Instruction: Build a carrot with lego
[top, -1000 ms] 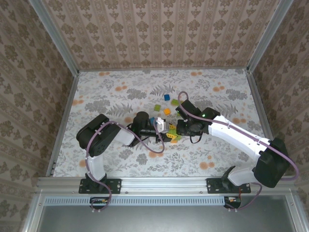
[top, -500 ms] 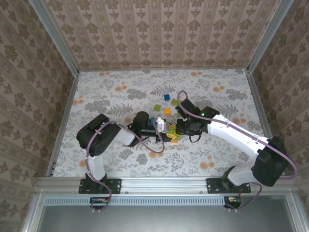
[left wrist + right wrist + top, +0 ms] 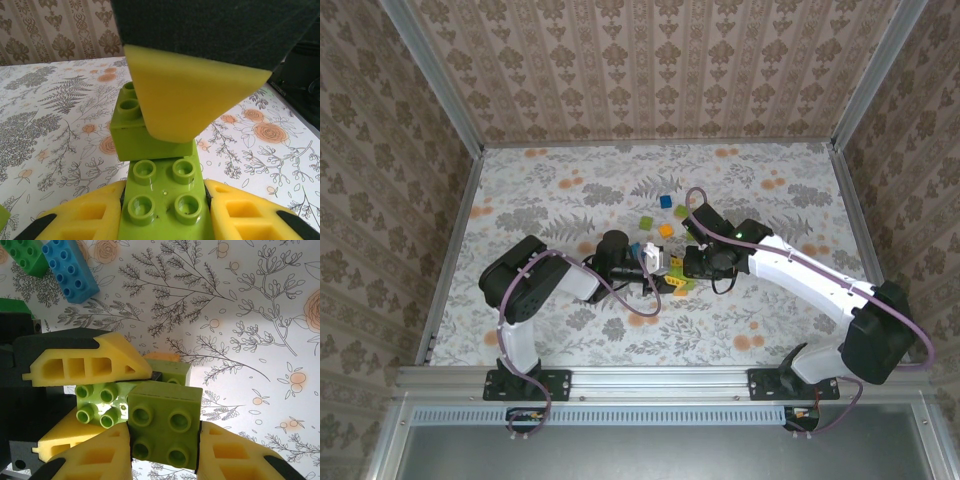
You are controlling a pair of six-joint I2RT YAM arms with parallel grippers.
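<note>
Lime-green left brick (image 3: 162, 197): a four-stud piece held between the yellow pads of the left gripper (image 3: 162, 212), studs facing the wrist camera.
Left gripper: jaws pressed tight against two opposite sides of the left brick; the arm reaches in from the left toward the middle of the table (image 3: 540, 190).
Right gripper (image 3: 165, 452): jaws partly closed, pinching the right brick (image 3: 165, 427), another lime-green four-stud piece, by its sides.
Carrot (image 3: 672, 272): the cluster of lime-green pieces between the two grippers, mid-table. The right brick overlaps the end of the left brick and touches it, but I cannot tell whether they are clicked together.
Third lime piece (image 3: 172, 371): just beyond the right brick, partly hidden by it.
Loose lego: a blue brick (image 3: 70, 272) lies just beside a dark green brick (image 3: 22, 257) on the flowered tabletop; an orange brick (image 3: 666, 230) sits just beyond the grippers.
</note>
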